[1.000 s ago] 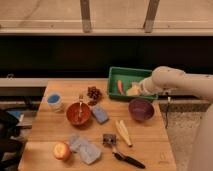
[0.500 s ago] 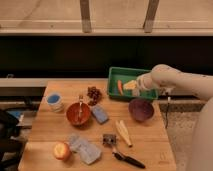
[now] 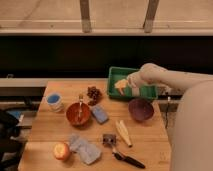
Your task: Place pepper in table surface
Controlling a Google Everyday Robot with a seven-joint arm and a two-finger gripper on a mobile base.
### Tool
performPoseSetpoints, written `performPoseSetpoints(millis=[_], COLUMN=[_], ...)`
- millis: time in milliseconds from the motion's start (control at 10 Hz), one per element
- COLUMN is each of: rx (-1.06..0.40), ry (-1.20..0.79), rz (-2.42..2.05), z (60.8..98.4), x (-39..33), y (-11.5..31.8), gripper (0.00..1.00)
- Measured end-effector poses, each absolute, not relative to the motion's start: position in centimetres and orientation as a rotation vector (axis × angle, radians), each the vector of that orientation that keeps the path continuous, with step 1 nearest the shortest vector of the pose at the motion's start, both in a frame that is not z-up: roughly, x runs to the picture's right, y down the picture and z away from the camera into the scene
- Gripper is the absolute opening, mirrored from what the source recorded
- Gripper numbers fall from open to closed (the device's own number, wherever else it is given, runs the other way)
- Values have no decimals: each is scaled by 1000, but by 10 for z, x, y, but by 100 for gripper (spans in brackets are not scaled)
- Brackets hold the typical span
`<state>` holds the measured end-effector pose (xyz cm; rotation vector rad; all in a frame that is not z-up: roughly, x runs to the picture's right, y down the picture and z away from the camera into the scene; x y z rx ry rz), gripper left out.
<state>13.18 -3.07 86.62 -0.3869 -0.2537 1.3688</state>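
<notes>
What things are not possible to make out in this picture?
Camera view:
- Pepper: not visible; the gripper, over the green tray, may cover it.
- Purple bowl: inside too dark to tell contents.
- Small grey object on the table surface: too blurred to identify.

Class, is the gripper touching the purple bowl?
Apart. The camera view shows the gripper over the green tray, with the tray's front wall between it and the purple bowl.
</notes>
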Motion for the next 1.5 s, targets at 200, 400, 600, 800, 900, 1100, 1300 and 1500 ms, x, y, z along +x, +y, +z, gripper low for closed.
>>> performPoseSetpoints(millis=[200,400,600,800,900,1100,1300,1500], rx=[-393,-393,-390,-383,-377,-369,-358,-349], ry=[-254,-254,-252,-278,-301,-337,-340,-325], rz=[1370,1369,1375,1392,1401,1417,1418,1413], z=[870,871,874,887,890,899,907,912], x=[131,131,135,135,135,139,145,152], y=[-30,-30,-28,-30,-36,-46,-53,-54], gripper=[69,69,69,69,69,69,69,69])
